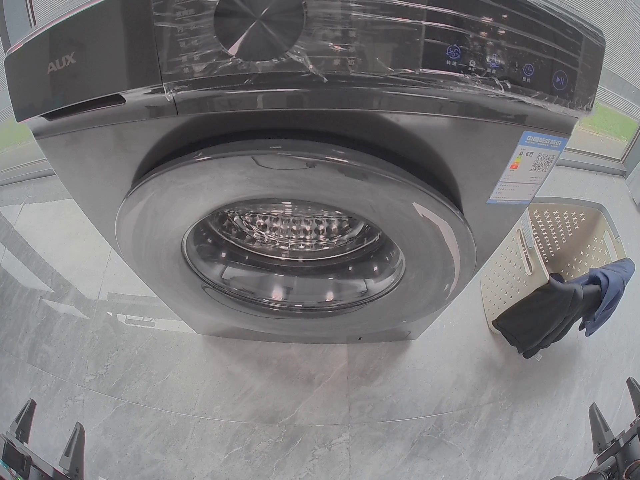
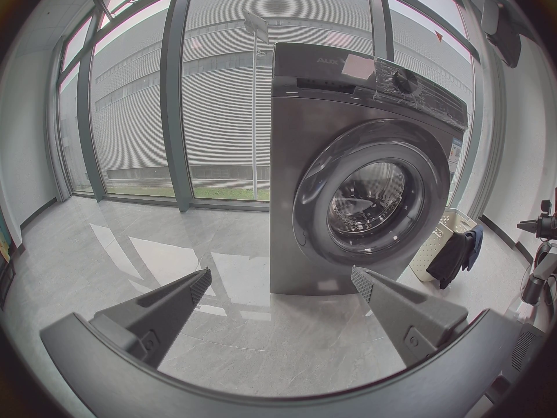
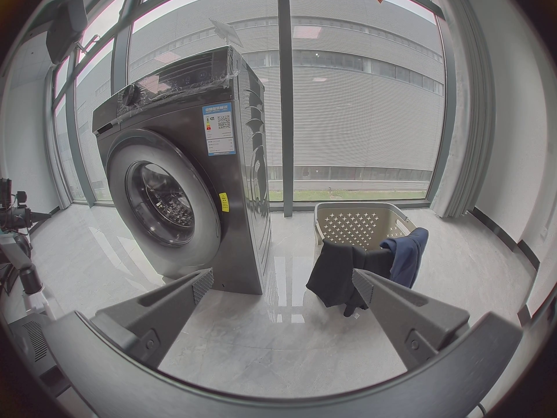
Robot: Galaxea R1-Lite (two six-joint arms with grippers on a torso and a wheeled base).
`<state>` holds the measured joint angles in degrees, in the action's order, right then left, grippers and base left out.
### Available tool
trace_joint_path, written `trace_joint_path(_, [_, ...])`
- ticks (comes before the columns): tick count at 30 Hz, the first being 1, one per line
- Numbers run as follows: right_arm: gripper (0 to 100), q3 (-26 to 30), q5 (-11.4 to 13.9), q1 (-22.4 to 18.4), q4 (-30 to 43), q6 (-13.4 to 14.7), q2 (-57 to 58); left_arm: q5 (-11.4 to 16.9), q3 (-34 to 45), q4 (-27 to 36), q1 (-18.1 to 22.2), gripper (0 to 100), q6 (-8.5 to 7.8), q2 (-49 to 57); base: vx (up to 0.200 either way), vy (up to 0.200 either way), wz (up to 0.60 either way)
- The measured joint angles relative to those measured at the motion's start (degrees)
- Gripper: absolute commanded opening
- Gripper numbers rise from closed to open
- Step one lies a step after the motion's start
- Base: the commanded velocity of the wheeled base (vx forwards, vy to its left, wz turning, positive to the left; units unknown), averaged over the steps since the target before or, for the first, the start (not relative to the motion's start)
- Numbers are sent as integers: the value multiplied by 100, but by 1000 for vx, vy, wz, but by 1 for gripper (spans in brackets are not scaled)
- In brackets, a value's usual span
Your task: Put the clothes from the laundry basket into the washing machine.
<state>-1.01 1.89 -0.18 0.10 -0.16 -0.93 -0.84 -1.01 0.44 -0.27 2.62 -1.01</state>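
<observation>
The washing machine (image 1: 300,168) has its round door (image 1: 293,255) shut, so no clothes can go in until it is opened. That is the first thing that could go wrong: a cloth brought over now would only bump the glass. The door is smooth and shiny, so I think fingers could slip off it. The basket (image 1: 573,235) stands on the floor (image 1: 300,395) just beside the machine, on the robot's right. A black cloth (image 1: 543,315) and a blue cloth (image 1: 610,285) hang over its front edge, touching each other. A pull on one could drag the other along and drop it on the floor. The basket looks light, so a hard tug might tip it. Soft cloth is floppy and could slide out of a weak pinch. The left gripper (image 2: 279,274) and the right gripper (image 3: 281,274) are both low, with fingers spread apart and nothing in them, well away from the machine and the basket. The machine is a big grey metal box with a round glass window and a bumpy silver drum inside. Clear plastic wrap, all wrinkled, covers its top panel. The basket is pale plastic with many small holes. The floor is shiny grey stone.
</observation>
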Motion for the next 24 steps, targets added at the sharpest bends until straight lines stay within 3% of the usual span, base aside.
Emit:
trace_joint_path(2, [100,0,2,0,0,-2,0,-2,0,0,0,100,0,0,0,0,0])
trace_joint_path(14, [100,0,0,0,0,-5,-1,-2,0,2,0,100,0,-2,0,200,0])
trace_joint_path(24, [100,0,11,0,-7,-9,0,-2,0,0,0,100,-2,-2,0,0,0])
